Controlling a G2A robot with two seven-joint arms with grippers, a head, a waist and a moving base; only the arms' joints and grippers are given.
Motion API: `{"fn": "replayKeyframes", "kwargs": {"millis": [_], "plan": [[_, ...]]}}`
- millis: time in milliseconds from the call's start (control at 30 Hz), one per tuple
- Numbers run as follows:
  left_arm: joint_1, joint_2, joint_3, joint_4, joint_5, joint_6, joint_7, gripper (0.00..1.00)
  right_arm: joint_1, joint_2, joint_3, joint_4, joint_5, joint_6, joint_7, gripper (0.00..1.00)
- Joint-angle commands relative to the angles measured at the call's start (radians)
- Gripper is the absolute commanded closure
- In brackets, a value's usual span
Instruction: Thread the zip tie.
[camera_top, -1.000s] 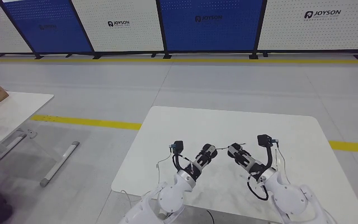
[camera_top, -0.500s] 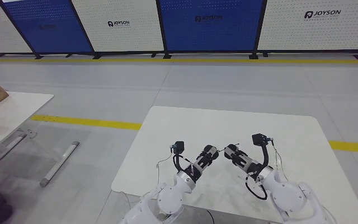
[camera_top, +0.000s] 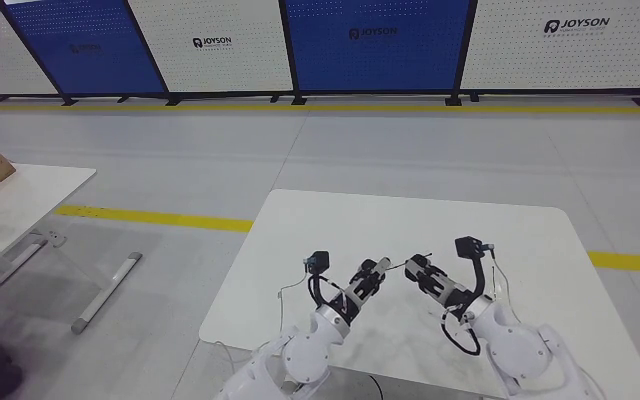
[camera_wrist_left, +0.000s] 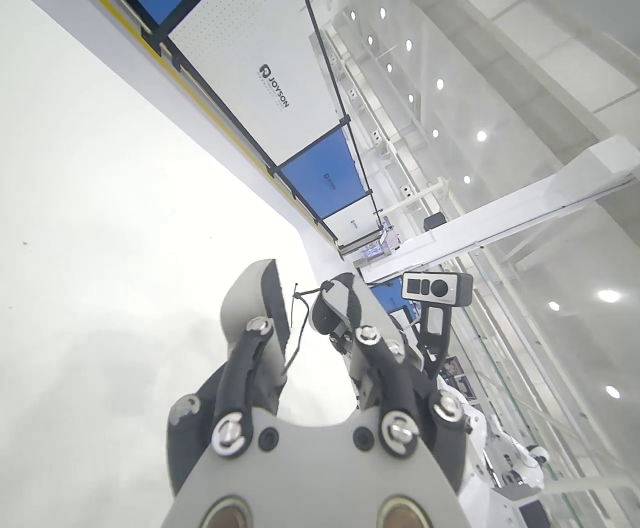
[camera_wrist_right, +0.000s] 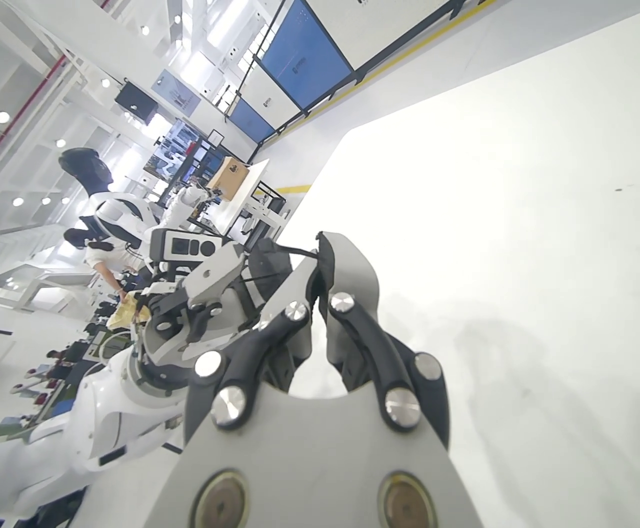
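Note:
A thin black zip tie (camera_top: 398, 265) spans the small gap between my two grippers, high over the front part of the white table (camera_top: 500, 230). My right gripper (camera_top: 413, 265) is shut on one end, and the strap (camera_wrist_right: 295, 251) sticks out from its closed tips (camera_wrist_right: 320, 245) toward the other arm. My left gripper (camera_top: 375, 268) stands open. In its wrist view the zip tie (camera_wrist_left: 301, 320) curves loosely between the spread fingers (camera_wrist_left: 302, 287), its small head near the top. Whether it touches a pad I cannot tell.
Both arms work near the table's front edge (camera_top: 330, 345); bare table top stretches behind and to the right. A second white table (camera_top: 40, 190) stands far off to the left across the floor.
The right gripper edged toward the left one, then drew back slightly. The left gripper's fingers look more spread than before.

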Motion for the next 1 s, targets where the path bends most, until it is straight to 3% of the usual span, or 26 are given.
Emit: {"fn": "replayKeyframes", "kwargs": {"millis": [0,333,367,800,967], "plan": [[-0.003,-0.001,0.009,0.005,0.032,0.010,0.004,0.50,0.001,0.000,0.001,-0.001,0.001,0.000,0.003,1.00],[-0.034,-0.015,0.039,0.037,0.047,0.044,0.020,0.85,-0.002,0.000,0.004,-0.009,0.001,-0.006,0.007,1.00],[-0.035,-0.017,0.040,0.038,0.045,0.045,0.022,0.99,-0.002,0.000,0.004,-0.009,0.002,-0.006,0.008,1.00],[-0.046,-0.026,0.045,0.059,0.057,0.050,0.024,1.00,0.005,-0.002,-0.003,-0.007,0.001,-0.007,0.015,1.00],[-0.040,-0.027,0.034,0.050,0.039,0.027,0.016,1.00,0.014,-0.003,-0.013,-0.001,-0.006,0.002,0.025,1.00]]}}
